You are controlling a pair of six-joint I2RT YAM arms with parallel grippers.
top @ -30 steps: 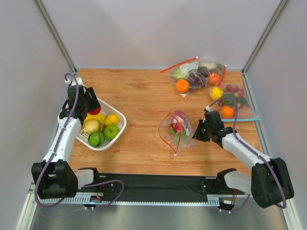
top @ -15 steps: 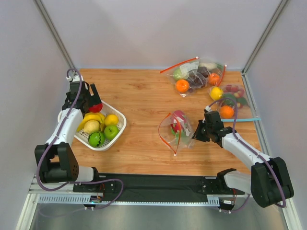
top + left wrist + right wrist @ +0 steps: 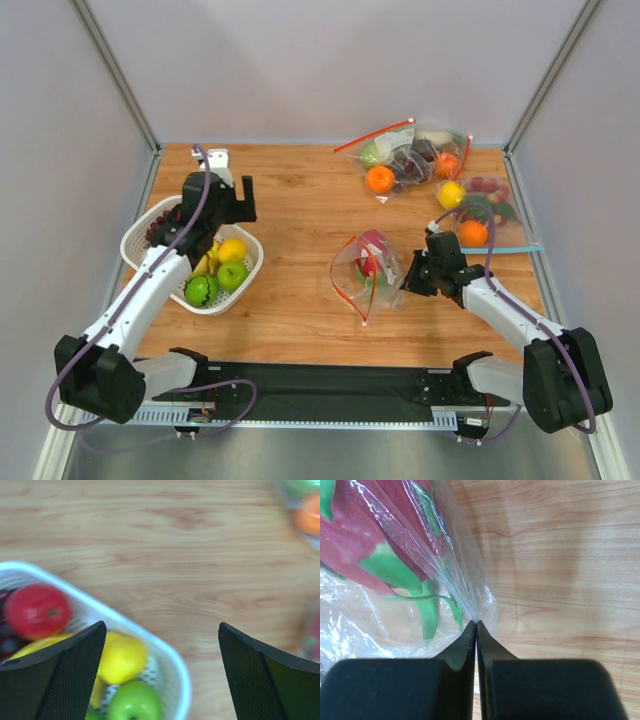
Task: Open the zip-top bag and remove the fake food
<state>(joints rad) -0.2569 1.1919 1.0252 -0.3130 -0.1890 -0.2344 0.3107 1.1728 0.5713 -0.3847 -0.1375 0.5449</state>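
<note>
The zip-top bag [image 3: 365, 270] lies mid-table, its red-orange strip gaping open toward the left. Inside it lies a pink fruit with green tips [image 3: 360, 540]. My right gripper [image 3: 476, 622] is shut on the bag's right-hand corner, and the plastic bunches at its fingertips [image 3: 407, 283]. My left gripper [image 3: 160, 675] stands wide open with nothing between its fingers. It hovers over the far right rim of the white basket [image 3: 250, 268]. A round red fruit [image 3: 37, 611], a yellow lemon [image 3: 122, 657] and dark grapes [image 3: 160, 228] lie in the basket.
Green apples [image 3: 232, 274] also sit in the basket. At the back right lie a red-strip bag with an orange and grapes [image 3: 410, 155] and a teal-strip bag of fruit [image 3: 480, 215]. Grey walls enclose the table on three sides.
My left gripper has opened wide and let go of the red fruit, which now lies in the basket. The arm has swung right across the basket. The right arm has not moved.
</note>
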